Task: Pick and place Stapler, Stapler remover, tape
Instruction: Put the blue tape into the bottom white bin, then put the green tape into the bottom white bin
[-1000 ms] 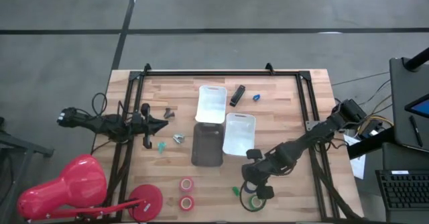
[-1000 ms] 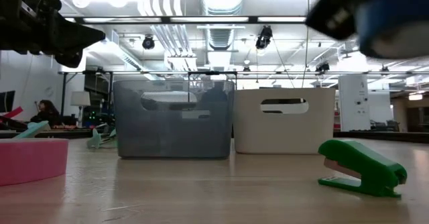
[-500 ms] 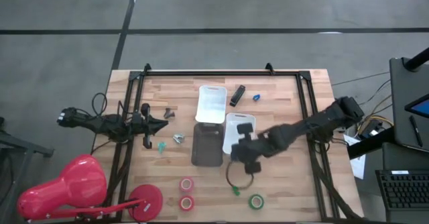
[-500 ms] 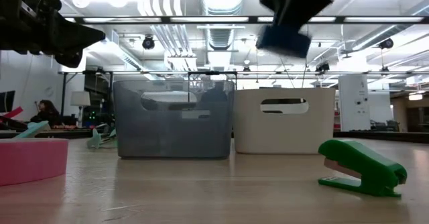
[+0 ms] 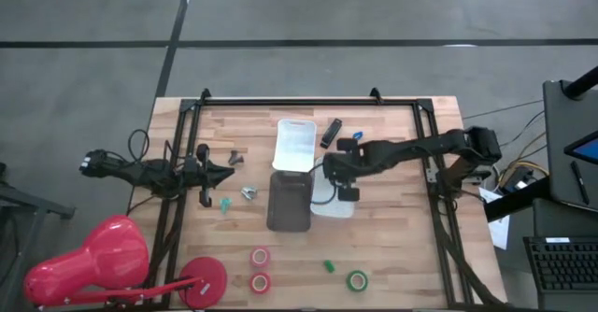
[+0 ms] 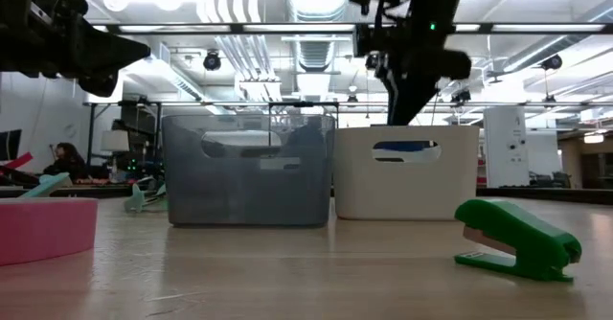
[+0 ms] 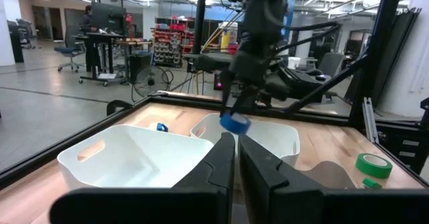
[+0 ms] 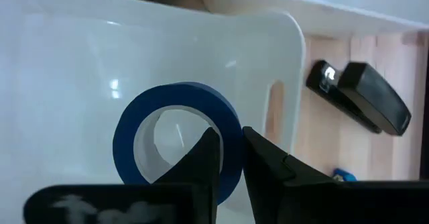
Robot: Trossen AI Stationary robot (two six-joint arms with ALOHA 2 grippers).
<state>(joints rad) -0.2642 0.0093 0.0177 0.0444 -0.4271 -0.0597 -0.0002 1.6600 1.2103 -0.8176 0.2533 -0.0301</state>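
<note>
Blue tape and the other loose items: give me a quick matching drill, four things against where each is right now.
Things:
1. blue tape
2. green tape
3. black stapler
4. two red tapes

Places:
A. on the table's near edge, right of the green stapler
B. beside the far white tray
C. at the right gripper, over the near white tray
D. near edge, in front of the grey tray

Pairs: 1-C, 2-A, 3-B, 4-D
</note>
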